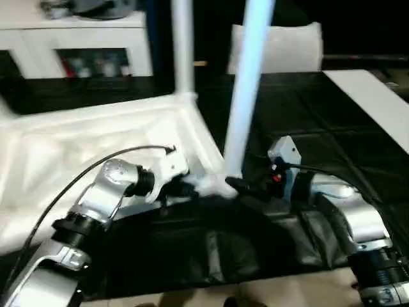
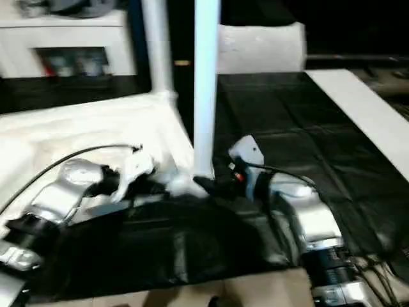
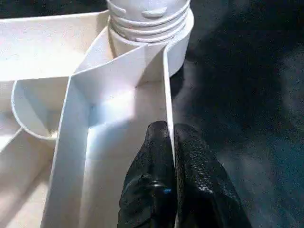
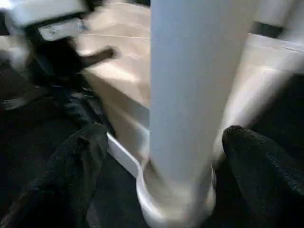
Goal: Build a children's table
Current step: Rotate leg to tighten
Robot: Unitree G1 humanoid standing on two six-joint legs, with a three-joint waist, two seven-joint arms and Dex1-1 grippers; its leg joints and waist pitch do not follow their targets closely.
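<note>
Inverted white plastic table top (image 1: 77, 141), ribbed underside up, on the black work surface (image 1: 307, 115). Left gripper (image 3: 171, 137): textured black fingers pinched on its thin rim. Right gripper (image 4: 161, 142): fingers spread either side of a smooth round leg (image 4: 190, 85) standing in the corner socket (image 4: 175, 199).

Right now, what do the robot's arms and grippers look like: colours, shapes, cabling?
Both forearms, left and right, are rounded silver shells ending in black ribbed collars near the elbow. A thin black cable loops over the left arm. The right wrist carries a white block with a small red mark. Each gripper has two black, grainy, rounded fingers.
</note>
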